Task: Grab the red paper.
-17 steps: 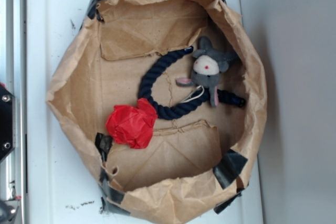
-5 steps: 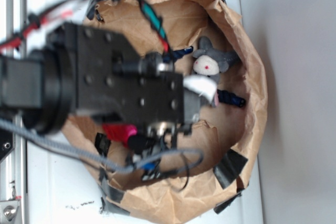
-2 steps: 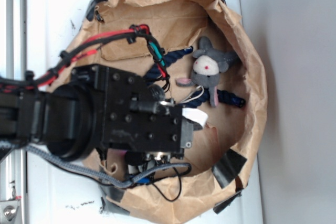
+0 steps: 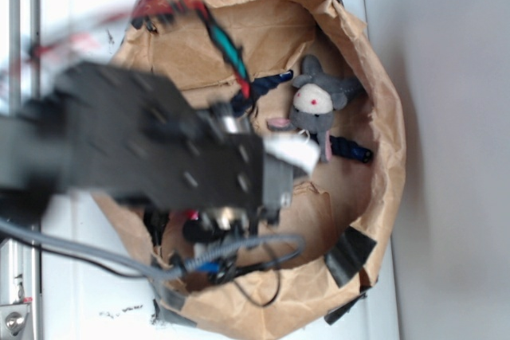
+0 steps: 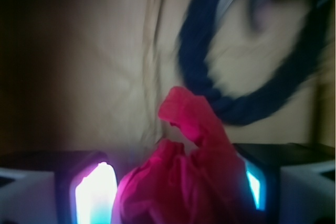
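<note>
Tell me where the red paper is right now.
In the wrist view the red paper sits at bottom centre between the gripper fingers, just below the dark blue rope ring. In the exterior view the arm hides nearly all of it.

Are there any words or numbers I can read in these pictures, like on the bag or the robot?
No, there are none to read. The brown paper bag is plain. The white tag on the blurred robot arm shows no readable writing. The grey plush mouse, the dark blue rope and the red paper carry no text either.
</note>
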Motion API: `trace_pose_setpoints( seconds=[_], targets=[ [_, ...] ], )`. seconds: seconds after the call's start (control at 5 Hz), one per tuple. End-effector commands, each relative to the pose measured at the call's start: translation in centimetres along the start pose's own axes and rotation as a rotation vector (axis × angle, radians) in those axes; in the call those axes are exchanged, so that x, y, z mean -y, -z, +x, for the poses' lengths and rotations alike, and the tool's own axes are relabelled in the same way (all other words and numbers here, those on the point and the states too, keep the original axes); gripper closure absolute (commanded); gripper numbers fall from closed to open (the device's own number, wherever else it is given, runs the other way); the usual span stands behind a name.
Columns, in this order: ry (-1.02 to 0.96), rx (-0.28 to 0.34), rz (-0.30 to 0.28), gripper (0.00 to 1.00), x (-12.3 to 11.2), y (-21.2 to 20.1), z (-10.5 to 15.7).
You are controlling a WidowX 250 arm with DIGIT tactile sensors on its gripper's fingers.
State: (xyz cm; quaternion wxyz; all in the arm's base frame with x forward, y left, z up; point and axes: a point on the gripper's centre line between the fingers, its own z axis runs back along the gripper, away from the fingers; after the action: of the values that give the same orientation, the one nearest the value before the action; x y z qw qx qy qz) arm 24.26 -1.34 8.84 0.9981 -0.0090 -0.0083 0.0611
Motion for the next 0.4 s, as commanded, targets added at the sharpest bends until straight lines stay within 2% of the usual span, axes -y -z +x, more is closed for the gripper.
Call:
trace_pose_setpoints(
  seconds=[0.0, 0.2],
  targets=[
    [-0.033, 0.21, -0.116, 1.0, -2.4, -9.8, 0.4],
    [-0.05, 0.226, -0.122, 1.0, -2.4, -11.2, -0.1]
  ],
)
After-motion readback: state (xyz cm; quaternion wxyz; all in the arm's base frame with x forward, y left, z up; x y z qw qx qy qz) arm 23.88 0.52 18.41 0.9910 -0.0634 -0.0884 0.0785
